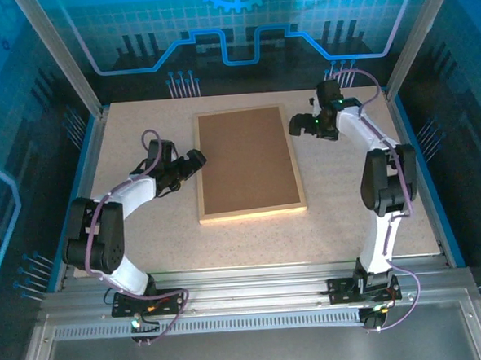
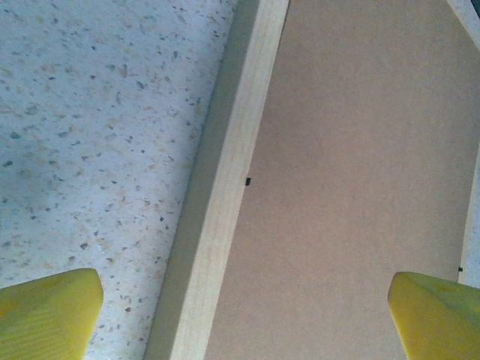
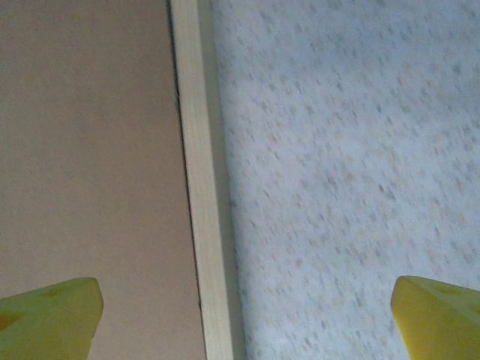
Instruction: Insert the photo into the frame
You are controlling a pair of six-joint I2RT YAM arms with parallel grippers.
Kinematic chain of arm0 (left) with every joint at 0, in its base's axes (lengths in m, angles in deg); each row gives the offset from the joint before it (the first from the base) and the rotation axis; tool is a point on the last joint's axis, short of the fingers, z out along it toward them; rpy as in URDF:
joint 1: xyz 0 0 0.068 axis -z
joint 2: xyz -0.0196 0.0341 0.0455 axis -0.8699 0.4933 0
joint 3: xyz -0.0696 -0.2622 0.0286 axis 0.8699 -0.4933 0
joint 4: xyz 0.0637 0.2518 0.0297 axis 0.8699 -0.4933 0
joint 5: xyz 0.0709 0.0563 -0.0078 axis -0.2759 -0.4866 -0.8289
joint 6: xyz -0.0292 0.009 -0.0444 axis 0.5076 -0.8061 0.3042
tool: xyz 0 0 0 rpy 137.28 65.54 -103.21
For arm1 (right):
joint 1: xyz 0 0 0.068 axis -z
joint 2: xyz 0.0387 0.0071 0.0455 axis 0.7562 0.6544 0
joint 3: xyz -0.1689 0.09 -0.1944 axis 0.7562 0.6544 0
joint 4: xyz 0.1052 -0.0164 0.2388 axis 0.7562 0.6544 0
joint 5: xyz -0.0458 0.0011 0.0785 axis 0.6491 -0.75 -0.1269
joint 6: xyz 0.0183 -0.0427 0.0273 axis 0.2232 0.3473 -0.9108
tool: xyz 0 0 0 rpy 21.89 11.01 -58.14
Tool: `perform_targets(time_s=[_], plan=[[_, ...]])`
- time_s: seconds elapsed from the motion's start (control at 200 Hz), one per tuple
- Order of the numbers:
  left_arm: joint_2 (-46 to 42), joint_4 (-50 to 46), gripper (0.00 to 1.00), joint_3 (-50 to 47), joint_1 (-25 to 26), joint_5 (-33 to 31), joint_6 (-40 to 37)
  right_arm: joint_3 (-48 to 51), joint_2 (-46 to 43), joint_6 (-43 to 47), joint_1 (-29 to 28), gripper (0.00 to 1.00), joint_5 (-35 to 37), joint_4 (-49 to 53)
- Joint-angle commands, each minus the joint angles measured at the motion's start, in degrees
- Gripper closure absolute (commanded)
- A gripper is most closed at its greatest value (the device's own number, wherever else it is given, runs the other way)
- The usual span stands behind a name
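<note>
While both pairs of yellow-tipped jaws are standing wide open and holding nothing, I am reading the thin light-wood rectangular frame (image 1: 252,213) as lying flat, back up, on the pale speckled tabletop (image 1: 340,206). Its long axis is running away from the bases, and a plain brown backing board (image 1: 246,159) is filling it. The left gripper (image 1: 195,160) is straddling the left long rail around mid-length; farther off, the right gripper (image 1: 296,126) is straddling the right rail near the far corner. Whether the photo is lying under the board I cannot tell.
</note>
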Motion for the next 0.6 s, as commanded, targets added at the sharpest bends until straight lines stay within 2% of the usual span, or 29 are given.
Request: perform_targets(time_s=[0.0, 0.315, 0.595], plan=[[-1.35, -0.43, 0.01, -0.83, -1.85, -0.07, 1.15, -6.75, 5.85, -0.28, -0.09, 0.00, -2.63, -0.17], [-0.26, 4.17, 0.01, -3.36, -2.45, 3.35, 3.65, -28.27, 22.84, -1.46, -2.14, 0.00, -2.04, 7.98], [3.66, 7.91, 0.01, -1.94, -0.90, 6.53, 4.78, -31.24, 26.87, -0.81, -4.13, 0.00, -0.58, 10.86]])
